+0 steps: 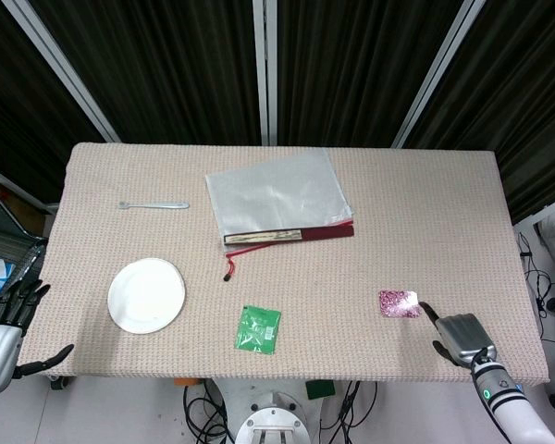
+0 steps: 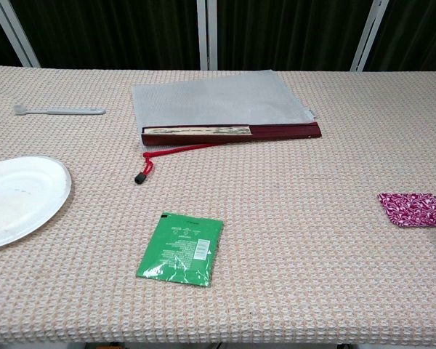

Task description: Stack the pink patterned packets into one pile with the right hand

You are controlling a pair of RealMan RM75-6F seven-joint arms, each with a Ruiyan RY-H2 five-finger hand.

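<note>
Just beside the pink packet (image 1: 400, 303), the right hand (image 1: 461, 337) rests empty, one fingertip almost touching it.

1. Surface (image 1: 425, 213): beige-pink cloth, woven waffle-grid texture throughout.
2. Packet (image 2: 414, 209): deep pink, fine white patterning; glossy, catching glare in the head view.
3. Sachet (image 2: 180, 249): bright green, small white print and a pale barcode panel.
4. Plate (image 2: 18, 199): plain white.
5. Pouch (image 2: 218, 100): translucent grey-white mesh, under a dark red folded fan with a pale patterned strip along it.
6. Cord (image 2: 178, 153): red, ending in a black tip.
7. Toothbrush (image 1: 154, 205): pale grey-white.
8. Right hand (image 1: 461, 335): silver-grey body, black fingers.
9. Left hand (image 1: 5, 324): silver-grey body, black fingers.
10. Backdrop curtains (image 1: 166, 65): black, between white frame bars.
</note>
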